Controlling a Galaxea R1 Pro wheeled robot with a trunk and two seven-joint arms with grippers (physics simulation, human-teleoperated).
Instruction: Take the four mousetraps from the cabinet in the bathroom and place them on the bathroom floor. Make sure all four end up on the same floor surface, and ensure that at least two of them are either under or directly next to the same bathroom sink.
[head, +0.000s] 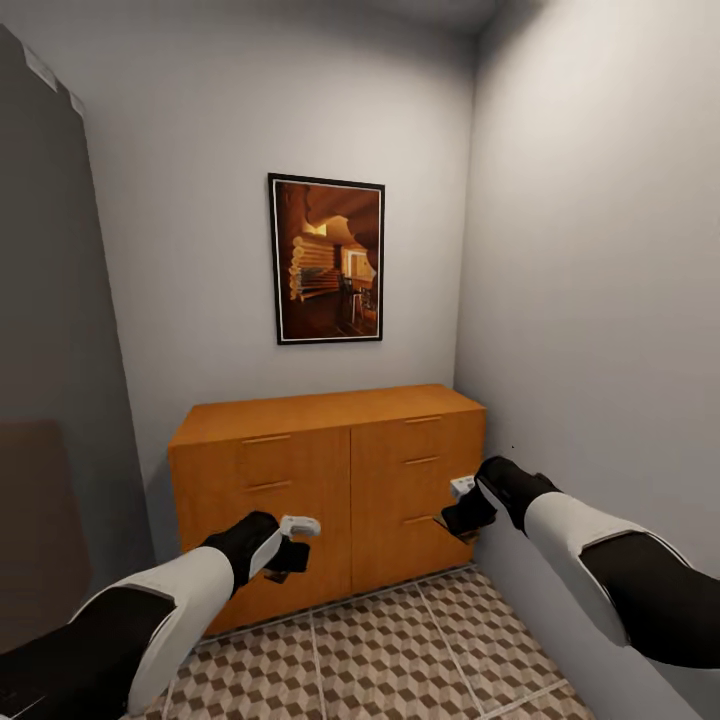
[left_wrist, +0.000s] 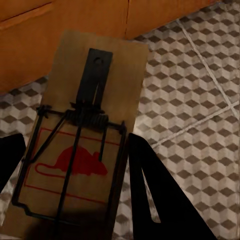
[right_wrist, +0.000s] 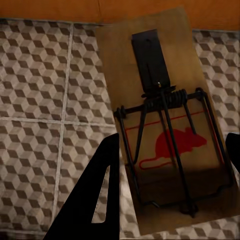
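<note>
The orange-brown cabinet (head: 300, 480) stands against the far wall with its drawers closed. My left gripper (head: 288, 552) hovers in front of its lower left part, above the cube-patterned bathroom floor (head: 400, 650). In the left wrist view that gripper (left_wrist: 75, 145) is shut on a mousetrap (left_wrist: 95, 75), a wooden board with a red mouse print and a dark wire spring. My right gripper (head: 462, 512) is near the cabinet's lower right drawers. It (right_wrist: 175, 145) is shut on a second mousetrap (right_wrist: 150, 60), held above the tiles. The bathroom sink is out of view.
A framed picture (head: 327, 260) hangs above the cabinet. A grey wall (head: 600, 300) runs close along the right side, and a grey panel (head: 50, 350) stands at the left. Tiled floor lies between me and the cabinet.
</note>
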